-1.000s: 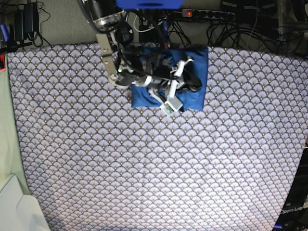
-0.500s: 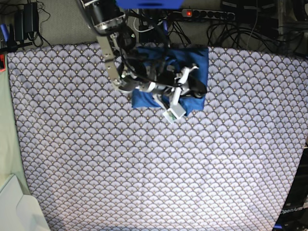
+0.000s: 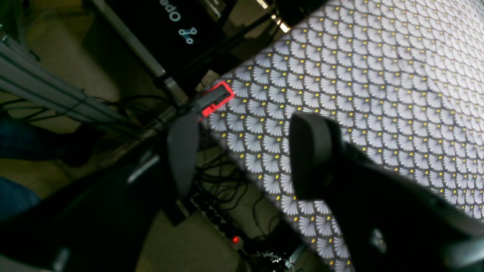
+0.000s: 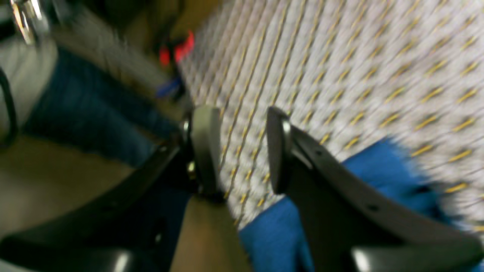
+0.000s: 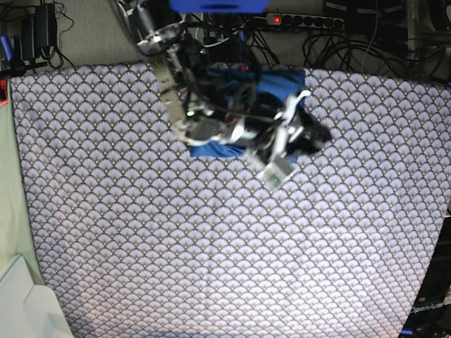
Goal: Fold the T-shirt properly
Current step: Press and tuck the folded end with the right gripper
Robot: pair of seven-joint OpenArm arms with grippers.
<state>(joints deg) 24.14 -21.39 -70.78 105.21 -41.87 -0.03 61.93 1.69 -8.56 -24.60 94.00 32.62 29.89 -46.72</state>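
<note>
Table covered edge to edge by a grey-white scallop-pattern tablecloth (image 5: 211, 253) with small yellow dots. Lying on it: the T-shirt (image 5: 271, 81), medium blue, bunched into a compact block at roughly 12 o'clock, right against the far edge, partly hidden by the arm above it. A red clamp (image 3: 215, 100) grips the cloth edge in the left wrist view. Right wrist view, blurred, shows blue fabric (image 4: 272, 234) against the cloth.
</note>
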